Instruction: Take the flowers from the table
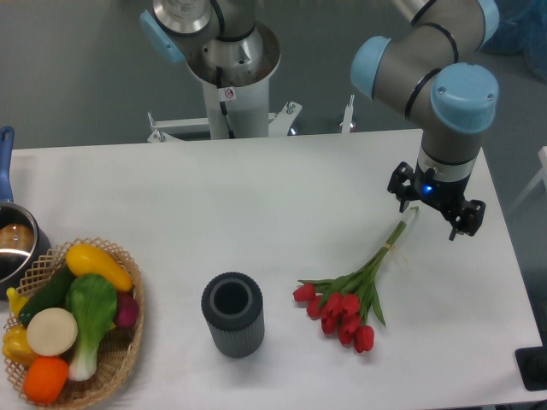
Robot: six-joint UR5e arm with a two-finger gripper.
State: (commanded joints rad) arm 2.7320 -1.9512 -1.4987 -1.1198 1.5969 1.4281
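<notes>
The white table (256, 196) fills most of the view, a flat top with rounded corners that carries everything else. Above its far edge stands the arm's pedestal (229, 94), and the arm (427, 60) reaches in from the upper right with grey links and pale blue joint caps.

At the left near corner sits a woven basket (130, 337) filled with produce: a yellow squash, a green-and-white leafy vegetable (90, 316), a dark green piece, a pale round slice, an orange and a purple piece at the right rim. Just behind the basket, at the left edge, a metal pot (15, 243) with a blue handle is partly cut off by the frame.

Near the middle of the table's front stands a dark grey ribbed cylinder (232, 313), upright and open at the top, well apart from the basket.

To its right lie the flowers (346, 312), flat on the table: red tulip heads toward the front, green leaves fanning above them, and pale stems running up and to the right.

The tool (436, 211) hangs at the stem ends on the right side of the table, with a blue light glowing on its body. Its two dark fingers stand spread apart, one on each side, and the stem tip shows between them without being clamped. Whether a finger touches the stems cannot be told.
</notes>
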